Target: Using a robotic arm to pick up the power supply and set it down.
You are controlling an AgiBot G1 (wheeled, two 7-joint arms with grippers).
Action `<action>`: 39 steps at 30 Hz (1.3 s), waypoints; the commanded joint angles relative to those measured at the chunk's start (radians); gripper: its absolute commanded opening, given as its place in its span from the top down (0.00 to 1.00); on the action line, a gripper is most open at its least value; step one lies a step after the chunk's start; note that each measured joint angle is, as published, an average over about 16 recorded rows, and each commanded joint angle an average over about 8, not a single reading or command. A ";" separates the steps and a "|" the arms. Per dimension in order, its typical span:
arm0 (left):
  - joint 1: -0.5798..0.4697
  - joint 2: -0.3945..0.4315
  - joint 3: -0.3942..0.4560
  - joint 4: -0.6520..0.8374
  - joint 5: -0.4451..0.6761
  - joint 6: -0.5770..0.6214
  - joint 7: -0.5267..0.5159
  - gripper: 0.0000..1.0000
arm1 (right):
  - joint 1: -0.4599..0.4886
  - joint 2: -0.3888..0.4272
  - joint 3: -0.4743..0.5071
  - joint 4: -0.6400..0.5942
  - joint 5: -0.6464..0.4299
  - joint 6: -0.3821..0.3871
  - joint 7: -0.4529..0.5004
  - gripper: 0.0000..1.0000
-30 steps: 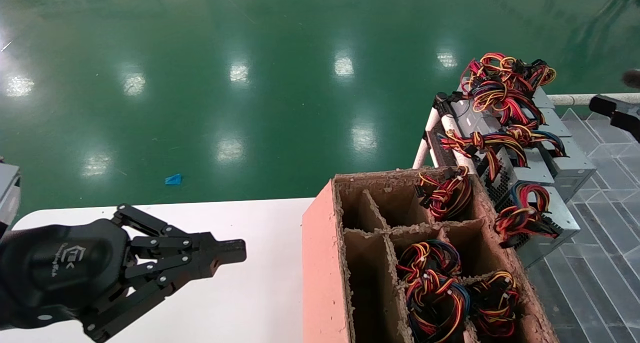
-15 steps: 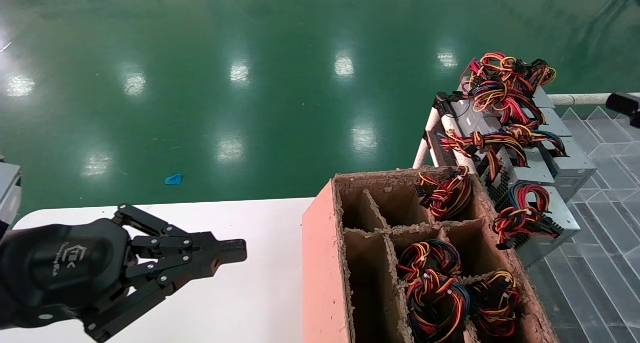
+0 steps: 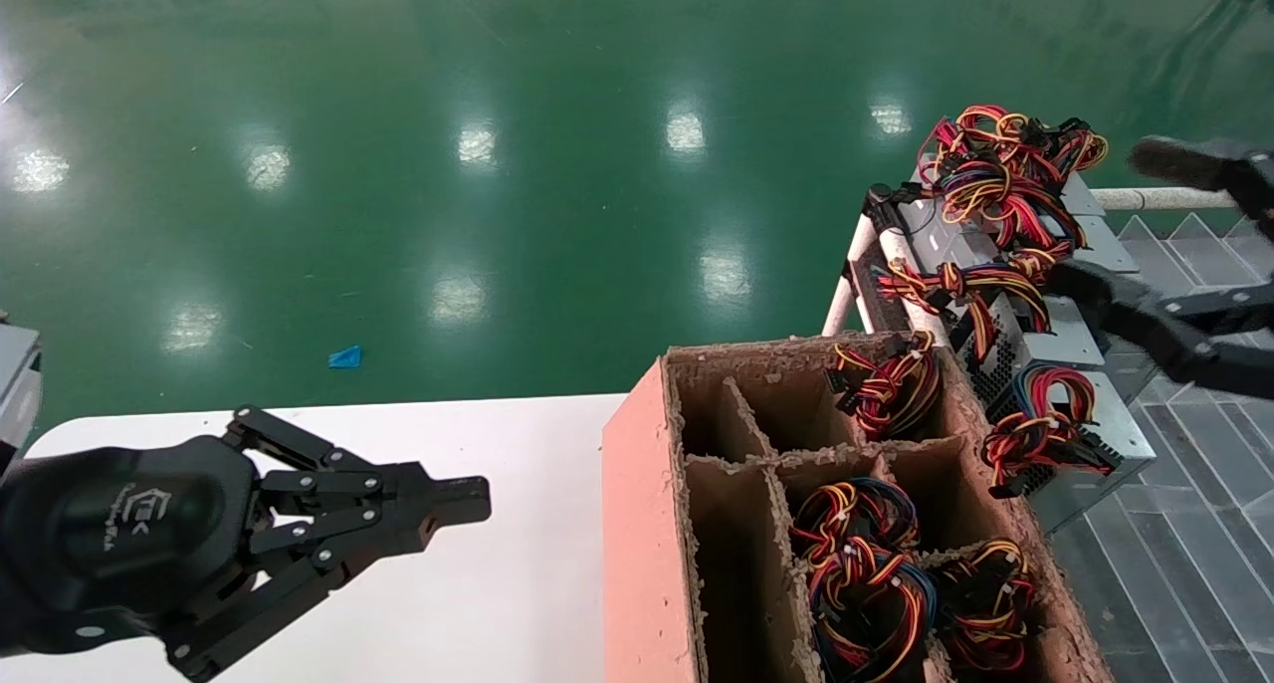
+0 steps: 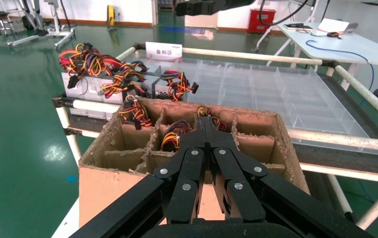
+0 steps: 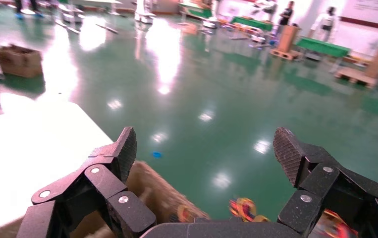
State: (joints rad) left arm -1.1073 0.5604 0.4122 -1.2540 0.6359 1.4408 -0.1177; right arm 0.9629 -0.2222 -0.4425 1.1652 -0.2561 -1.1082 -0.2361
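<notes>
Several grey power supplies (image 3: 1127,422) with red, yellow and black wire bundles (image 3: 1040,434) lie in a row on a rack at the right; the left wrist view shows them (image 4: 85,82) beyond the carton. My right gripper (image 3: 1107,215) hangs open above the middle of that row, one finger over the far units and one by the nearer ones. In the right wrist view the right gripper (image 5: 206,148) holds nothing. My left gripper (image 3: 478,499) is shut and empty over the white table at the lower left, and its tips (image 4: 205,121) point at the carton.
A pink-sided cardboard carton (image 3: 637,524) with dividers stands on the white table (image 3: 498,603); some cells hold wire bundles (image 3: 861,564). A white tube rail (image 3: 844,290) edges the rack. Clear divided trays (image 3: 1194,524) lie right of the power supplies. Green floor lies beyond.
My right gripper has come in from the right edge and now reaches left over the row of power supplies, fingers spread. The left arm has not moved.
</notes>
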 commanded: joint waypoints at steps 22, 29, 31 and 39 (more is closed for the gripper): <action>0.000 0.000 0.000 0.000 0.000 0.000 0.000 0.00 | 0.060 -0.211 0.088 0.064 -0.257 -0.210 0.229 0.00; 0.000 0.000 0.000 0.000 0.000 0.000 0.000 0.00 | 0.079 -0.275 0.115 0.084 -0.335 -0.274 0.299 0.00; 0.000 0.000 0.000 0.000 0.000 0.000 0.000 0.00 | 0.084 -0.293 0.123 0.090 -0.358 -0.292 0.319 0.00; 0.000 0.000 0.000 0.000 0.000 0.000 0.000 0.00 | 0.105 -0.365 0.153 0.112 -0.446 -0.364 0.398 0.00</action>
State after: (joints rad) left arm -1.1072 0.5604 0.4123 -1.2539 0.6357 1.4407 -0.1177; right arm 1.0663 -0.5837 -0.2913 1.2757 -0.6971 -1.4684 0.1569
